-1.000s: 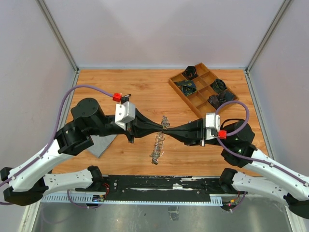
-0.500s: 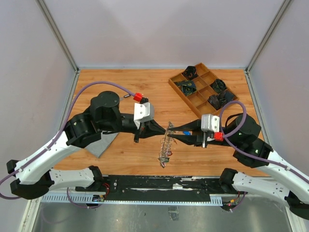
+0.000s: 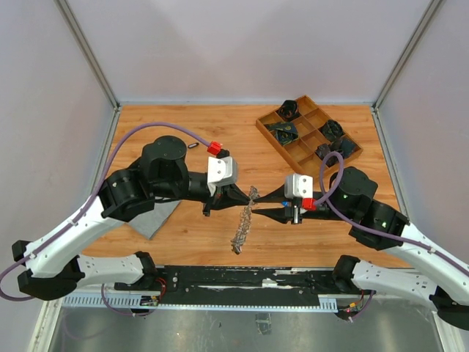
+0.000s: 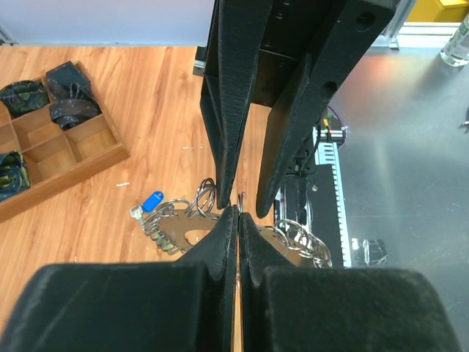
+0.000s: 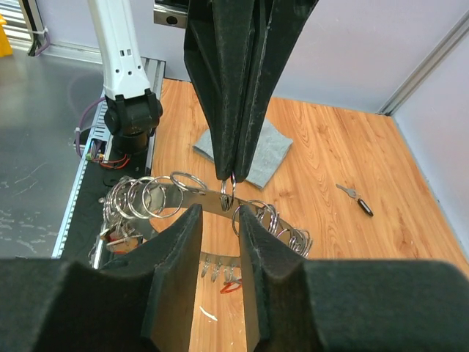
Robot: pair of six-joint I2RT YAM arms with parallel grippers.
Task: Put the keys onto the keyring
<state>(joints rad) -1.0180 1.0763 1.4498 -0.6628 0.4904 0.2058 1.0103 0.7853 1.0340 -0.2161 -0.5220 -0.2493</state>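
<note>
The keyring (image 3: pixel 240 224) is a silver band crowded with small rings and keys, and it hangs off the table between the arms. My left gripper (image 3: pixel 247 196) is shut on a small ring at its top; the left wrist view shows the fingertips (image 4: pixel 239 216) pinched together over the keyring (image 4: pixel 179 233). My right gripper (image 3: pixel 262 208) is open, with one finger on each side of that small ring (image 5: pixel 228 192) and the keyring (image 5: pixel 146 196) just beyond them. A blue-tagged key (image 4: pixel 150 202) lies on the table. One loose key with a black tag (image 5: pixel 355 198) lies on the table (image 3: pixel 192 145).
A wooden compartment tray (image 3: pixel 308 136) with dark items stands at the back right. A grey cloth (image 3: pixel 154 218) lies under the left arm. The black and metal base rail (image 3: pixel 242 282) runs along the near edge.
Both grippers moved down a little and the keyring came down with them. The right gripper now stands open beside the ring, which hangs from the left gripper.
</note>
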